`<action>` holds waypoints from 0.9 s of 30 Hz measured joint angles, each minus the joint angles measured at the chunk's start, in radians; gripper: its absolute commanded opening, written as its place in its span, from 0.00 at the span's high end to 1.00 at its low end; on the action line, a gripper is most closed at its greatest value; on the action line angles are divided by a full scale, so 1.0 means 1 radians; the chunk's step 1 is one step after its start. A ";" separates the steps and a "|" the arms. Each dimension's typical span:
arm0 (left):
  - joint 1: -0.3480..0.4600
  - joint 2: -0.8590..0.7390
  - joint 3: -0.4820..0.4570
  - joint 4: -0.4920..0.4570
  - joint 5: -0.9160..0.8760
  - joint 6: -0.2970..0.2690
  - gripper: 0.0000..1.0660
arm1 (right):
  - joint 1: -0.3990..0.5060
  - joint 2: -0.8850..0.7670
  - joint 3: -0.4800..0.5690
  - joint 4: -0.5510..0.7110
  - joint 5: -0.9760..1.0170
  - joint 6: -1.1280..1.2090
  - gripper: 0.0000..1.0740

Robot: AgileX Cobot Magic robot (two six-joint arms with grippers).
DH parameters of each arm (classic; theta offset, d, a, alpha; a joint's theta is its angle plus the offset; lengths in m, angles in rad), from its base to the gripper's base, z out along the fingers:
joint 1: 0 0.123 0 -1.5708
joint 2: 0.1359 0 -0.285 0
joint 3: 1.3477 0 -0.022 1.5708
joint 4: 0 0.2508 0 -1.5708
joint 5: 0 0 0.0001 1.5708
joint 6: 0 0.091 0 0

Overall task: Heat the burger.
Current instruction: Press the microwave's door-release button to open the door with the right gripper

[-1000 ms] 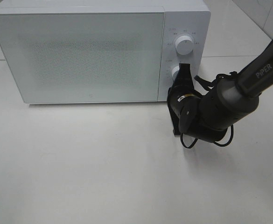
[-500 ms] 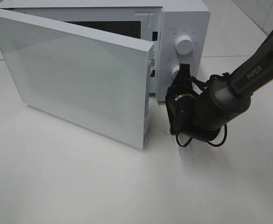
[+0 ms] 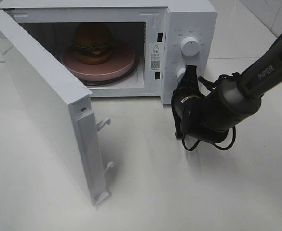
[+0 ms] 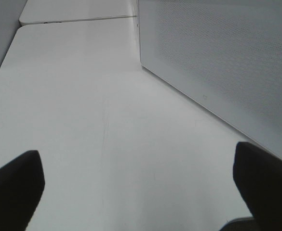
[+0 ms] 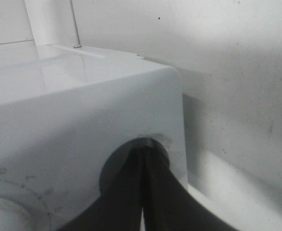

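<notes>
burger on its plate inside the open microwave

only the high camera lets us see into the white box-shaped microwave oven [image 3: 189, 19]. its white door [image 3: 44, 106] stands swung wide, and the round burger [image 3: 92, 42] sits on the round pink plate [image 3: 119, 67] in the middle of the cavity. the burger has a glossy golden-brown domed bun, with green lettuce, yellow cheese and a dark patty at its edge, and it is narrower than the plate.

the left wrist view alone shows the left gripper [image 4: 137, 161]. its two black fingers are spread wide with nothing between them, over the white tabletop [image 4: 83, 96] and beside the door's dotted panel.

the right wrist view shows the right gripper [image 5: 143, 159] pinched closed and empty. its tips are at the lower round white dial [image 3: 181, 75] and seem to touch it, though that close view is too dim to be sure.

we count one burger, one plate, two dials including the upper dial [image 3: 191, 46], and two door hooks [image 3: 103, 124].
</notes>
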 measured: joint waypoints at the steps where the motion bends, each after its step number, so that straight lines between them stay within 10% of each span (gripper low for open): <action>1: 0.000 0.000 0.000 0.000 0.000 0.000 0.06 | -0.002 -0.006 0.002 -0.001 0.011 0.000 1.00; 27: 0.000 0.000 0.000 0.000 0.000 0.000 0.06 | -0.027 -0.196 0.177 -0.100 0.151 -0.196 1.00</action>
